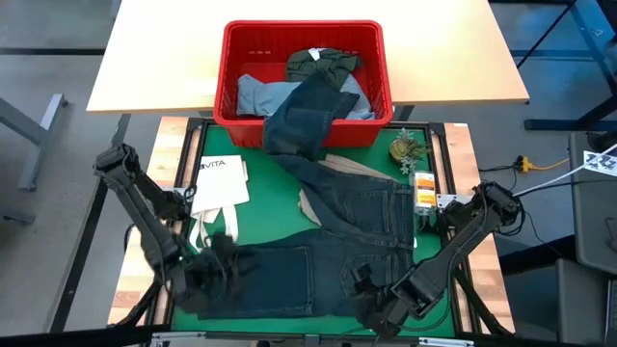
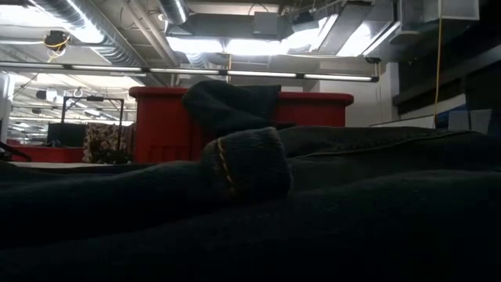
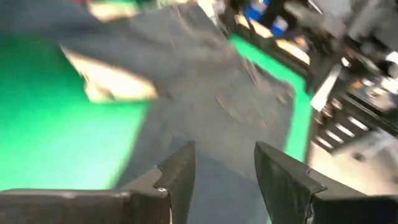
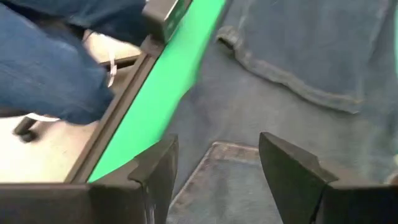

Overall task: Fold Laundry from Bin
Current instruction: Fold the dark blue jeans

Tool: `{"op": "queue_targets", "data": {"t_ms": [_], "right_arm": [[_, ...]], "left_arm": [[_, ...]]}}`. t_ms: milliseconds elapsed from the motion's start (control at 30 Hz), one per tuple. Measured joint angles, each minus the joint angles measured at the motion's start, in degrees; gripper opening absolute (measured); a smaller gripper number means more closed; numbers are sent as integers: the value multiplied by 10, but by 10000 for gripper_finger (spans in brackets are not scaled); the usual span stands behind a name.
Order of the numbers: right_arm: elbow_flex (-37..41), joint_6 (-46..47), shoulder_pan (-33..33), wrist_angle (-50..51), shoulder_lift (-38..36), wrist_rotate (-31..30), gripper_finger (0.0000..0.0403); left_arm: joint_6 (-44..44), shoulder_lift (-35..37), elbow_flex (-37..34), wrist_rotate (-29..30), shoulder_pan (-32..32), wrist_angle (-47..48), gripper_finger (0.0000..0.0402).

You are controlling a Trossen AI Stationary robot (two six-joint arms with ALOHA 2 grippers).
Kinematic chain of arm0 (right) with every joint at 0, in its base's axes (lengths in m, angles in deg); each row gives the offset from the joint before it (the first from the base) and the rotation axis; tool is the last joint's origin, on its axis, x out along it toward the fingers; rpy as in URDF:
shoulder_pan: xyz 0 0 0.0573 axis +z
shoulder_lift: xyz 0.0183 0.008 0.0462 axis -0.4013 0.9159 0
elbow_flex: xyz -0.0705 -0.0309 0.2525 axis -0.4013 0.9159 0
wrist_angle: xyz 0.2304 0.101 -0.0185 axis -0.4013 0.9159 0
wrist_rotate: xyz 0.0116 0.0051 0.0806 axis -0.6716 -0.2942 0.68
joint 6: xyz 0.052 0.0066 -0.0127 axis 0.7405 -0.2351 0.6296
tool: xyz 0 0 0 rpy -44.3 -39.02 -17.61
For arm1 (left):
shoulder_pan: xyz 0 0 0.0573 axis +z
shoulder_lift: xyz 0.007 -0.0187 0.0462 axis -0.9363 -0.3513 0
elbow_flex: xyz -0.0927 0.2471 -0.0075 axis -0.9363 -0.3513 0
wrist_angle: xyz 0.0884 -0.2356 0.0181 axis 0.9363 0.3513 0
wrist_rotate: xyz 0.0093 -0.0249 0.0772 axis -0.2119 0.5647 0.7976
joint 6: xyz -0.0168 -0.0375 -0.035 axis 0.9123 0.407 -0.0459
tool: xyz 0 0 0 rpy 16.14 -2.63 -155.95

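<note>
Because one leg of the dark navy denim jeans (image 1: 337, 222) trails into the red plastic crate (image 1: 305, 123), the spread, empty left gripper (image 1: 224, 258) and right gripper (image 1: 363, 289) risk dragging out other garments.

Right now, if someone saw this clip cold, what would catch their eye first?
Most striking is the pair of dark navy jeans, trailing from the red bin at the table's far edge down across the green mat, with a beige piece peeking out beneath. Both arms work the near edge: the left gripper and right gripper hover open over the denim. A white tote bag lies left of the jeans.
</note>
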Motion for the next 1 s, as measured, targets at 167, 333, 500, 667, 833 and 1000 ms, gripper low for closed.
{"op": "queue_targets", "data": {"t_ms": [167, 333, 500, 667, 833, 1000], "right_arm": [[-3, -15, 0, -9, 0, -47, 225], [-3, -16, 0, -14, 0, -55, 225], [-3, -10, 0, -19, 0, -55, 225], [-3, -9, 0, -19, -1, -55, 225], [-3, -9, 0, -20, -1, -55, 225], [-3, -9, 0, -21, -1, -56, 225]], "left_arm": [[-108, 28, 0, 4, 81, 0, 157], [-153, 60, 0, -7, 201, 20, 157], [-208, 104, 0, -57, 352, 81, 157], [-260, 126, 0, -137, 497, 102, 157], [-307, 116, 0, -216, 602, 101, 157], [-329, 102, 0, -227, 670, 99, 157]]}}
